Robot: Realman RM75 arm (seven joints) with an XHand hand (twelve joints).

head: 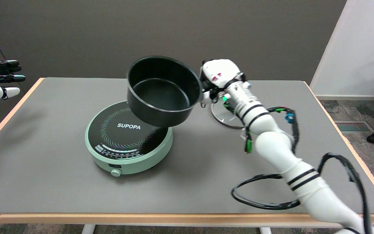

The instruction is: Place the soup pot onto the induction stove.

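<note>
Robot hand (218,79), black and white, raised above the worktop's (44,169) far middle, grasping the pot (162,91) by its right side handle; fingers mostly hidden behind the pot wall, so the exact grip not readable. White arm (284,152) running back from the wrist toward the near right corner, with black cables (265,191) looping off it over the worktop.

Pot immediately left of the robot hand, touching it at the rim. Black inside and out, held in the air and tilted, mouth tipped toward the camera so the bare inner floor shows. Lower edge hanging over the far right part of the stove (128,138); whether it touches the stove top cannot be told.

Stove round, pale green body with a black glass top marked SUPOPA, a ring of coloured dots around the name and a knob (116,172) on its near side. Sitting left of the worktop's centre, closer to the near edge than the robot hand.

Glass lid (222,117) with a metal rim lying flat on the worktop just below and behind the wrist, partly hidden by the arm.

Grey worktop with a light wooden edge.
</note>
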